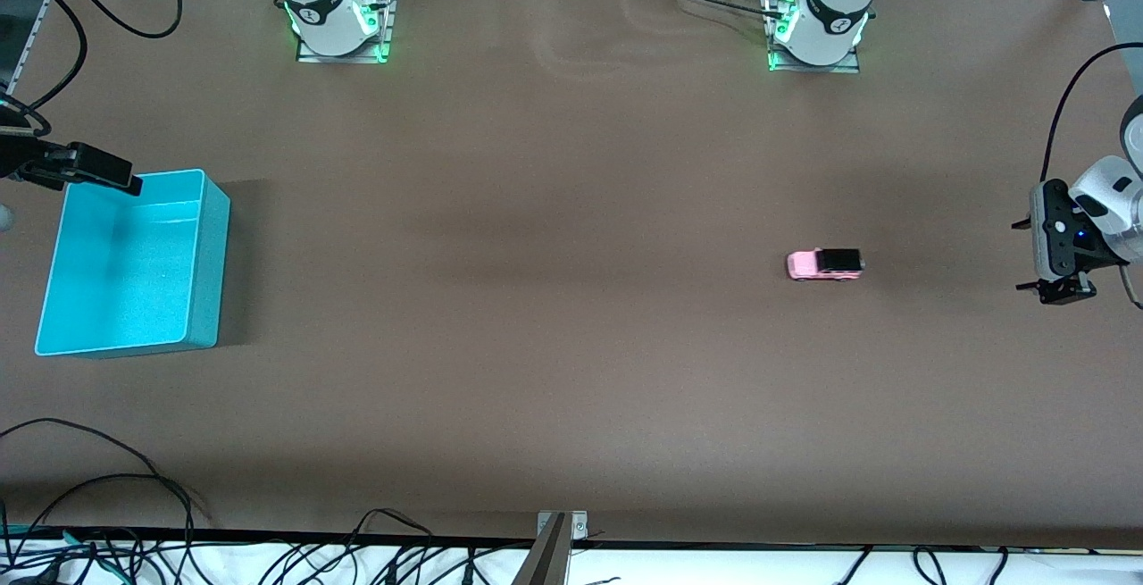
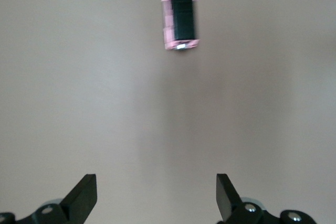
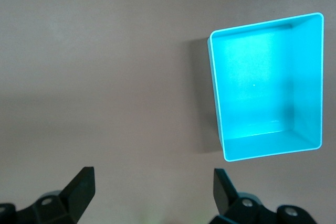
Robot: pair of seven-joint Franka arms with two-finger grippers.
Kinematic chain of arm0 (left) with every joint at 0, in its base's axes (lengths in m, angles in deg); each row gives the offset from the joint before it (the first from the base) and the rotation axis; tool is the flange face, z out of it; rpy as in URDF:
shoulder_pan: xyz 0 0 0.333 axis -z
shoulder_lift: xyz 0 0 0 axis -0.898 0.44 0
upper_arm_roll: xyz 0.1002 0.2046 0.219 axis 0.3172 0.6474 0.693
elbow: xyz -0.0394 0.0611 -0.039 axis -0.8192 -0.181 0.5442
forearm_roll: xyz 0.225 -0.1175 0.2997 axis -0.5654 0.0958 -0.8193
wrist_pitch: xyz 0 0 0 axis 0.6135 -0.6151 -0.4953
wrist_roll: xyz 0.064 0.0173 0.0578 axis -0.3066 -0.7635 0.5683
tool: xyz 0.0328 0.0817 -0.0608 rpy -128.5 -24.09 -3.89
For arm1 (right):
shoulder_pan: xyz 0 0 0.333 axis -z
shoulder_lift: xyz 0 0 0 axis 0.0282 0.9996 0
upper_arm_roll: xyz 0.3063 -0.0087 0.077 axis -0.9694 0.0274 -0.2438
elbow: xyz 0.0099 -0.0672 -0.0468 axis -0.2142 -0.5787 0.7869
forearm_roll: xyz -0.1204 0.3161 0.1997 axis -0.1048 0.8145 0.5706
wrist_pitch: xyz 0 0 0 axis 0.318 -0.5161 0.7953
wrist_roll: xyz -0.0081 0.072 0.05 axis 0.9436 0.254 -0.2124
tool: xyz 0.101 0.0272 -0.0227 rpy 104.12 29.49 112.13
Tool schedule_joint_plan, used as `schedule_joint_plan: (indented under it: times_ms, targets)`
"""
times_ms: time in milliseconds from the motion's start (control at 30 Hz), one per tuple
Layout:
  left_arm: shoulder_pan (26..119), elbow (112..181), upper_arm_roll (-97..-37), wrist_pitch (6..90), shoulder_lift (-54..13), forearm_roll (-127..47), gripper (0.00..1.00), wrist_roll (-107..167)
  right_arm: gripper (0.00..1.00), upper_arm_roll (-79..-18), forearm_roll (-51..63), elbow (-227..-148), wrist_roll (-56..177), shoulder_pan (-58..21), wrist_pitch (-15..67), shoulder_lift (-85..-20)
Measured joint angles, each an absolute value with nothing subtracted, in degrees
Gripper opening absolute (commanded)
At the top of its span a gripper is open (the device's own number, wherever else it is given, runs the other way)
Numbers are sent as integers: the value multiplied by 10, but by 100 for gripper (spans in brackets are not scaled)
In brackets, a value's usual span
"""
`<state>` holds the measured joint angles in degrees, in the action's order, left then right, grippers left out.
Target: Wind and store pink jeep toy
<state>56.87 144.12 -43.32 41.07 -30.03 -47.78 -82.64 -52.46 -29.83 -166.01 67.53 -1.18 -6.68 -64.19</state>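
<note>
Approach pink jeep toy (image 1: 825, 264) squarely across its narrow sides with left gripper (image 2: 156, 198), fingers wide open, empty; right gripper (image 3: 152, 195) waiting, likewise open.

A turquoise bin (image 1: 134, 268) stands on the brown counter (image 1: 554, 317), at the edge of the right arm's end. It is rectangular, open on top, and nothing lies inside it. Black cables (image 1: 107, 522) lie along the counter's edge nearest to the front camera, and a small metal bracket (image 1: 563, 524) sits at the middle of that edge.
</note>
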Motion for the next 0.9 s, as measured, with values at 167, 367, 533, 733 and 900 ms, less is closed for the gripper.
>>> schedule_joint_plan:
  times_ms: [167, 367, 533, 733, 900]
  targets:
    - [583, 1435, -468, 492, -325, -478, 100, -805, 100, -525, -298, -1660, 675, -12, -60, -641]
    - [587, 1435, -473, 520, -331, -478, 100, -798, 100, -525, -298, -1660, 675, -12, -48, -641]
    - [585, 1429, -471, 516, -339, -478, 100, -759, 100, -525, -298, -1660, 675, -12, -44, -641]
    - [585, 1407, -477, 448, -356, -484, 100, -637, 100, -525, -298, -1660, 675, -12, -44, -641]
    - [585, 1381, -493, 393, -364, -506, 100, -519, 100, -525, -298, -1660, 675, -12, -44, -640]
